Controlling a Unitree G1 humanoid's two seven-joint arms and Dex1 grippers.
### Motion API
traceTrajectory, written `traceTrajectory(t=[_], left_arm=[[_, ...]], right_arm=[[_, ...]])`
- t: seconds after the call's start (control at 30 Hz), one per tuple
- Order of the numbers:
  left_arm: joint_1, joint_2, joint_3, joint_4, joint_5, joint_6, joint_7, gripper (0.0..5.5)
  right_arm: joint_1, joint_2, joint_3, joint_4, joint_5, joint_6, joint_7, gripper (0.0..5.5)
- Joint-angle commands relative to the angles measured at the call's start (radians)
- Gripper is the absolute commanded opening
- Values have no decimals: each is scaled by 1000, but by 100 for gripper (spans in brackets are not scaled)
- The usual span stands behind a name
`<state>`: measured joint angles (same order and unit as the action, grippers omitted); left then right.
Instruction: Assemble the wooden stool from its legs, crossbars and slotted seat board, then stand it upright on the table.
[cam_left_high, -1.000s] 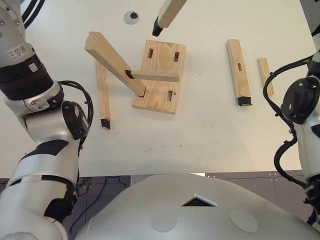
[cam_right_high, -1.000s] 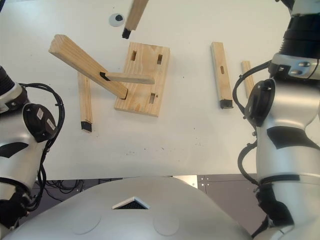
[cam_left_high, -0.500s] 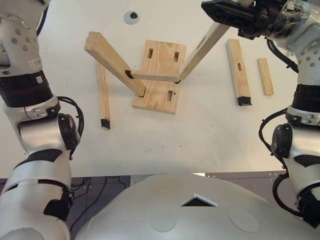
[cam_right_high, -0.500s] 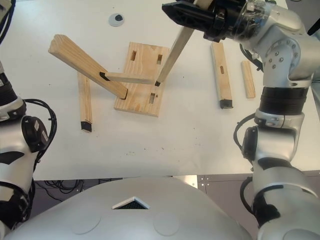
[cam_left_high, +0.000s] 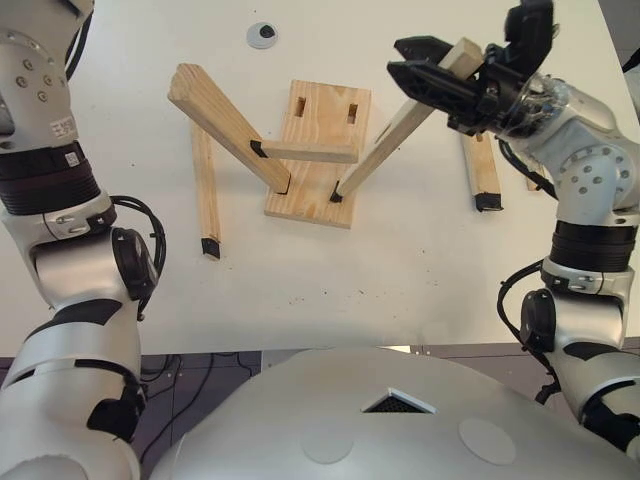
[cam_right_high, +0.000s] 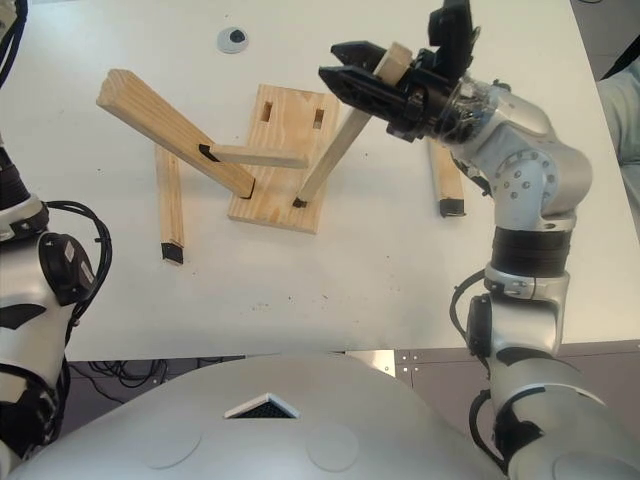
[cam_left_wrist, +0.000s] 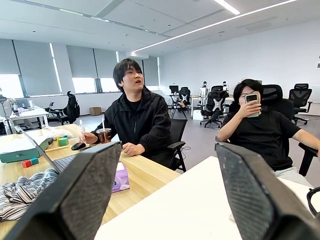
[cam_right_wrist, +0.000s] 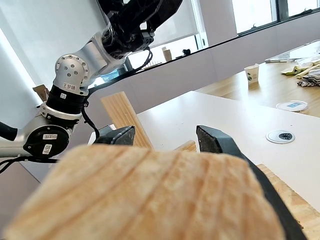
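Observation:
The slotted seat board (cam_left_high: 322, 128) lies flat on the white table. One wooden leg (cam_left_high: 225, 125) leans out of its left side, and a crossbar (cam_left_high: 305, 152) juts from that leg across the board. My right gripper (cam_left_high: 402, 60) is shut on the top of a second leg (cam_left_high: 385, 140). This leg slants down so that its black tip rests at the board's front right slot (cam_left_high: 338, 196). In the right wrist view the held leg's end (cam_right_wrist: 150, 200) sits between the fingers (cam_right_wrist: 220, 142). My left gripper (cam_left_wrist: 167, 150) is open, holds nothing and points into the room.
A loose leg (cam_left_high: 205, 185) lies on the table left of the board. Another leg (cam_left_high: 482, 178) lies to the right, partly behind my right arm. A round grey disc (cam_left_high: 263, 35) sits at the back. The table's front edge (cam_left_high: 330, 348) is close to me.
My right gripper has swung in from the back and lowered. The held leg's black tip has travelled from behind the board, past the crossbar's end, to the front right slot.

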<state>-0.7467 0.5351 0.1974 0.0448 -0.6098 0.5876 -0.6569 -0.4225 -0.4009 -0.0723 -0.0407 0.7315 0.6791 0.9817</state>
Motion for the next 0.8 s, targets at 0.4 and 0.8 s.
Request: traceTrajectory(t=[0.4, 0.8], left_arm=[[13, -30, 23, -38, -45, 44, 19, 342], [112, -101, 21, -107, -36, 31, 95, 342]], right_arm=[[-47, -72, 176, 21, -166, -169, 93, 205], [-191, -124, 261, 108, -262, -181, 119, 205]])
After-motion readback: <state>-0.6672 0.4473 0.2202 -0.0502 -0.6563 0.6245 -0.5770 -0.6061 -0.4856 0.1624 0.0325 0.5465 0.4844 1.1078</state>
